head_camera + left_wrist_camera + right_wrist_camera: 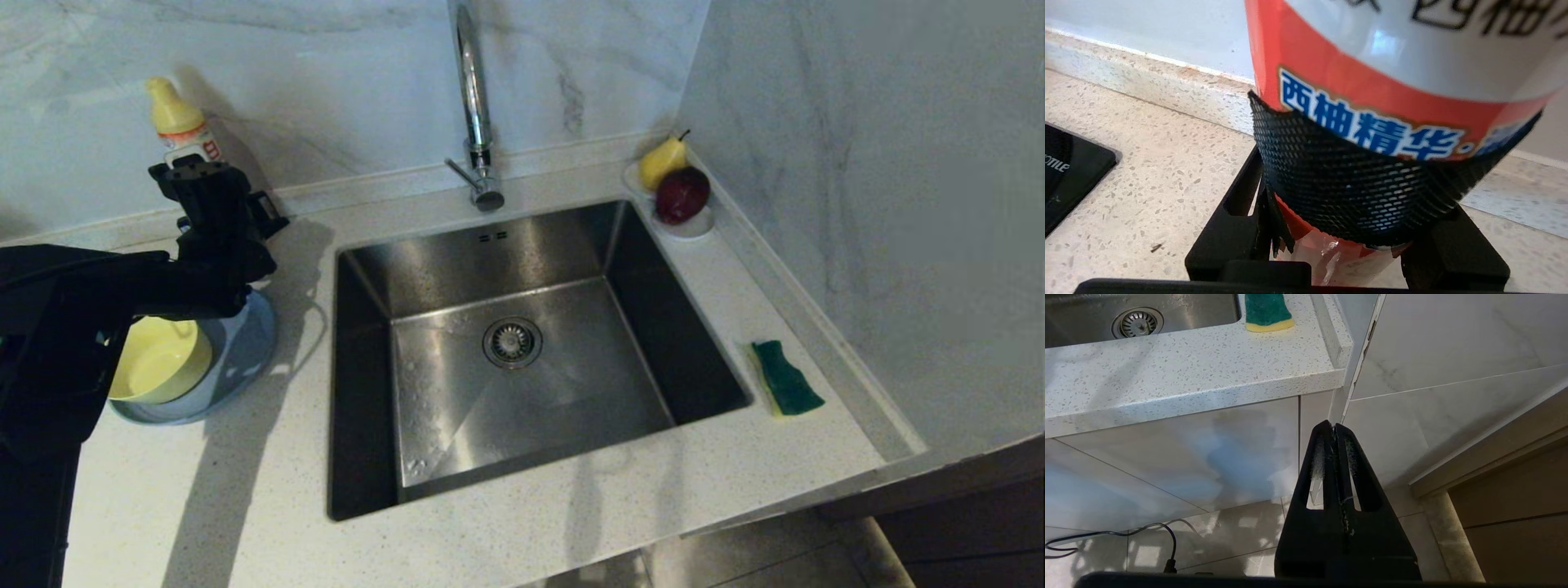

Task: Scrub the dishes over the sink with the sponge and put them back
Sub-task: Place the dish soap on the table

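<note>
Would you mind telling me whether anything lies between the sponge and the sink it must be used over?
Nothing visible does. The sponge lies on bare countertop just right of the sink; the pear and apple sit farther back in the corner.

Left arm (90, 286): matte black, bulky rounded housing, boxy wrist block. Left gripper (1355, 245): black angular fingers, pads with black diamond-mesh texture. Right gripper (1334, 430): black tapered fingers, slotted cutouts, whitish specks on pads.
</note>
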Tool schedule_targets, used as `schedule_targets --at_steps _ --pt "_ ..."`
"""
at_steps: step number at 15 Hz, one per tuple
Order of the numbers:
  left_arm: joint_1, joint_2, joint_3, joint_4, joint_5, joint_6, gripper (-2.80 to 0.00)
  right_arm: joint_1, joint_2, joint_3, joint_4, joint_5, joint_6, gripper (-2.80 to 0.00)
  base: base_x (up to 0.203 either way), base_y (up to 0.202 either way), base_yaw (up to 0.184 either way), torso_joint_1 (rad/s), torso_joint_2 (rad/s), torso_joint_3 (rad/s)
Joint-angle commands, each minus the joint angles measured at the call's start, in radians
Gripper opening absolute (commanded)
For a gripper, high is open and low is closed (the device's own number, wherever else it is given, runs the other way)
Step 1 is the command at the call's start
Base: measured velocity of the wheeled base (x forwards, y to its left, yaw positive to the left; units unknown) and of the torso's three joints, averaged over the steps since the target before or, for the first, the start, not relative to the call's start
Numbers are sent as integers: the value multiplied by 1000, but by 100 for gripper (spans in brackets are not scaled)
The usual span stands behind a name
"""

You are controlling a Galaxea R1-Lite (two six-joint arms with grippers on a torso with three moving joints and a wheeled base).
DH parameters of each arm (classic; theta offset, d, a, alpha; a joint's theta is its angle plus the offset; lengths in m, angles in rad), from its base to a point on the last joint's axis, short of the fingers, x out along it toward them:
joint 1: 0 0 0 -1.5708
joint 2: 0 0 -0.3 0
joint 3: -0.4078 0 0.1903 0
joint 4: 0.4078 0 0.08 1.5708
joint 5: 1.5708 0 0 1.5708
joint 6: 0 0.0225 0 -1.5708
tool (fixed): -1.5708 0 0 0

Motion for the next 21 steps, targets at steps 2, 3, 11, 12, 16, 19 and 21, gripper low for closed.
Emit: schedule_targets --at_steps 2,3,11,12,16,19,21 --pt "7 6 0 -3 3 -1 -280 0 -2 0 0 0 0 -280 0 0 0 0 0 0" --pt "7 7 0 -2 4 -1 -280 0 -2 0 -1 0 0 -280 0 0 0 0 0 0" --pt "14 7 2 4 12 -12 0 0 -2 0 0 0 0 -280 0 0 0 0 0 0" --pt "15 4 2 4 12 -12 0 0 -2 0 0 0 0 -280 0 0 0 0 0 0" --pt "15 -9 2 4 12 -16 0 0 -2 0 0 0 0 -280 0 0 0 0 0 0" --pt "13 -20 2 3 12 -19 0 0 -2 0 -1 0 0 -280 0 0 0 0 0 0" --pt "13 -32 2 3 13 -21 0 0 -2 0 0 0 0 -280 0 0 0 0 0 0"
